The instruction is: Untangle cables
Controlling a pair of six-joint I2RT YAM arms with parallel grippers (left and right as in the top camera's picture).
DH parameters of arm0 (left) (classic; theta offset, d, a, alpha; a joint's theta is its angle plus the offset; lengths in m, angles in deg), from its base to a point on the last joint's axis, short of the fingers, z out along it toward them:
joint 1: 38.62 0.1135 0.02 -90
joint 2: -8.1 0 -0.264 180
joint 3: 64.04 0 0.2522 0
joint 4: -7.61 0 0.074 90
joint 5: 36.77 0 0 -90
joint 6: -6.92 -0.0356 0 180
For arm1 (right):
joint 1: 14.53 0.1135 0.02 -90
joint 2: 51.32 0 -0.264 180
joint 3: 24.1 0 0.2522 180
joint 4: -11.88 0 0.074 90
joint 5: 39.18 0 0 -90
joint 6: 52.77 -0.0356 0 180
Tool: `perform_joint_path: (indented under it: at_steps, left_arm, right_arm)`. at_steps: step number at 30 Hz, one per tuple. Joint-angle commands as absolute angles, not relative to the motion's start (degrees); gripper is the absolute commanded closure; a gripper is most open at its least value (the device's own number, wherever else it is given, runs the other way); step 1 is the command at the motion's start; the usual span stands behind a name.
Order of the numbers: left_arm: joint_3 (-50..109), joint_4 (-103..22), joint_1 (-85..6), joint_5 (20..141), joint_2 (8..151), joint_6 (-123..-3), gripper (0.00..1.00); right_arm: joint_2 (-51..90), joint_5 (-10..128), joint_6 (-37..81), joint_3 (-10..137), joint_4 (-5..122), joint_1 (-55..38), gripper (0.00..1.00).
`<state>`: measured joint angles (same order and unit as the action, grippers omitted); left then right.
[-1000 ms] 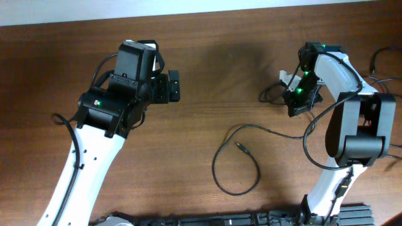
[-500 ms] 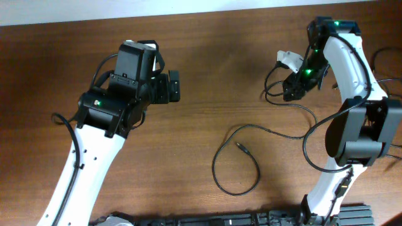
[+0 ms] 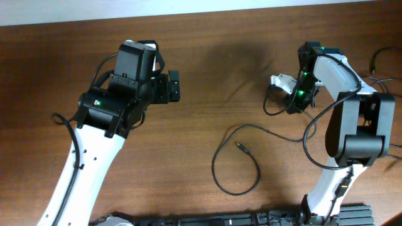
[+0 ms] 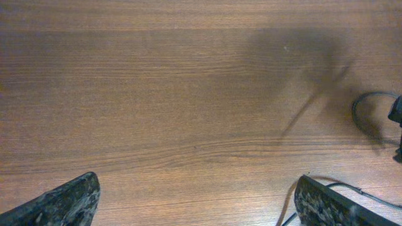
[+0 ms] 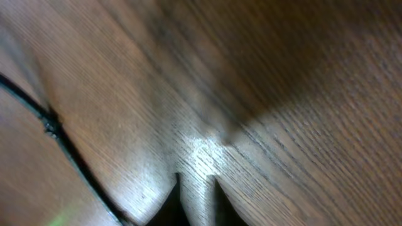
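Cable (image 3: 213,164) lay in a slack loop at 5 o'clock on the table (image 3: 201,37), with its plug (image 3: 240,147) inside the loop. Right gripper (image 3: 292,99) sat low at 3 o'clock beside a small coil (image 3: 270,107). Its tips looked close, but I could not tell if they pinched anything. Left gripper (image 3: 174,86) was at 10 o'clock, spread, empty. I judged the cable thin, light and limp; I would grab it just behind the plug.
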<state>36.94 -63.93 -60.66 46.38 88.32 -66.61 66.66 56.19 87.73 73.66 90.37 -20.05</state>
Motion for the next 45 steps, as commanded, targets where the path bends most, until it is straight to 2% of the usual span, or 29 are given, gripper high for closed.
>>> perform_joint_path:
  at_steps: [1, 6, 11, 16, 19, 22, 25, 27, 31, 37, 42, 45]
  left_arm:
    - [37.4, -63.9, -60.6, 46.4, 87.4, -67.3, 0.01]
    - [37.4, -63.9, -60.6, 46.4, 87.4, -67.3, 0.01]
    - [37.4, -63.9, -60.6, 46.4, 87.4, -67.3, 0.01]
    - [37.4, -63.9, -60.6, 46.4, 87.4, -67.3, 0.01]
    - [37.4, -63.9, -60.6, 46.4, 87.4, -67.3, 0.01]
    - [37.4, -63.9, -60.6, 46.4, 87.4, -67.3, 0.01]
    - [37.4, -63.9, -60.6, 46.4, 87.4, -67.3, 0.01]
    - [37.4, -63.9, -60.6, 46.4, 87.4, -67.3, 0.01]
    - [37.4, -63.9, -60.6, 46.4, 87.4, -67.3, 0.01]
    - [37.4, -63.9, -60.6, 46.4, 87.4, -67.3, 0.01]
    - [37.4, -63.9, -60.6, 46.4, 87.4, -67.3, 0.01]
    - [37.4, -63.9, -60.6, 46.4, 87.4, -67.3, 0.01]
  right_arm:
    - [66.4, 56.3, 87.8, 73.2, 90.6, -19.8, 0.96]
    - [66.3, 56.1, 87.8, 80.8, 93.9, -19.8, 0.96]
    - [66.3, 55.1, 81.6, 101.2, 94.4, -19.8, 0.96]
    - [66.3, 40.7, 74.6, 124.9, 92.2, -19.9, 0.96]
    - [66.3, 32.1, 69.3, 134.9, 80.4, -20.2, 0.96]
    - [66.3, 32.1, 69.0, 135.6, 68.7, -21.8, 0.96]
    - [66.3, 25.9, 51.2, 135.6, 58.9, -24.9, 0.96]
    - [66.4, 27.0, 46.0, 135.6, 57.3, -27.3, 0.96]
    - [66.4, 27.3, 45.7, 135.2, 57.1, -31.6, 0.96]
    - [68.4, 41.3, 45.7, 134.2, 65.3, -32.9, 0.96]
    - [73.2, 44.5, 46.0, 134.2, 75.8, -32.9, 0.96]
    - [76.4, 53.1, 58.3, 134.2, 86.3, -32.8, 0.96]
